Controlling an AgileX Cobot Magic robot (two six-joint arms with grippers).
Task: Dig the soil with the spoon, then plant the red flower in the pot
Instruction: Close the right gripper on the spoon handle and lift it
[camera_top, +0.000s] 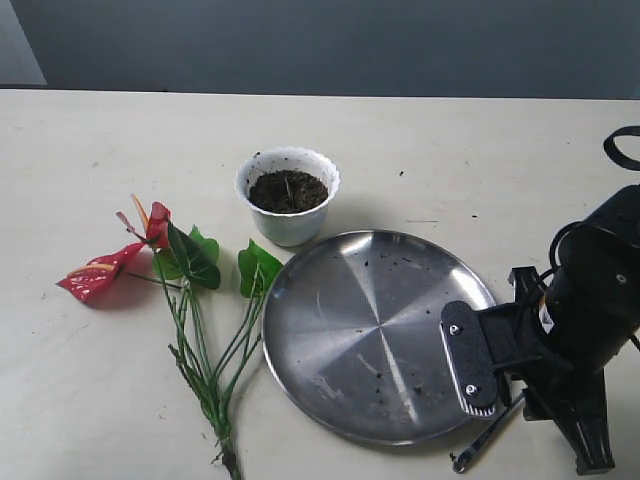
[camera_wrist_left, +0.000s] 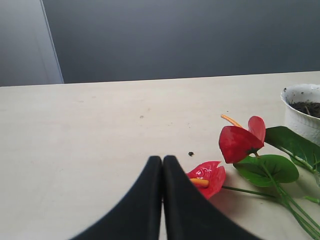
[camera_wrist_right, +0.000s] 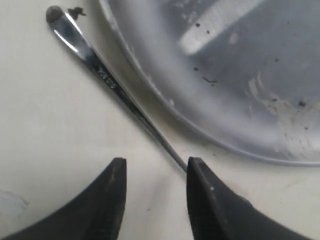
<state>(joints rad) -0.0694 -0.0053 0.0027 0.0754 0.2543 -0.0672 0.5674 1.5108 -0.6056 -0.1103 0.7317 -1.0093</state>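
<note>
spoon (camera_wrist_right: 107, 82) lay on the table just beside the steel plate (camera_top: 330, 310) rim, its handle running below the spread fingers of my right gripper (camera_wrist_right: 155, 172), not gripped. my left gripper (camera_wrist_left: 162, 165) was closed, empty, near the red flower (camera_wrist_left: 240, 142). soil (camera_top: 288, 190) sat in the pot (camera_top: 290, 228).
</note>
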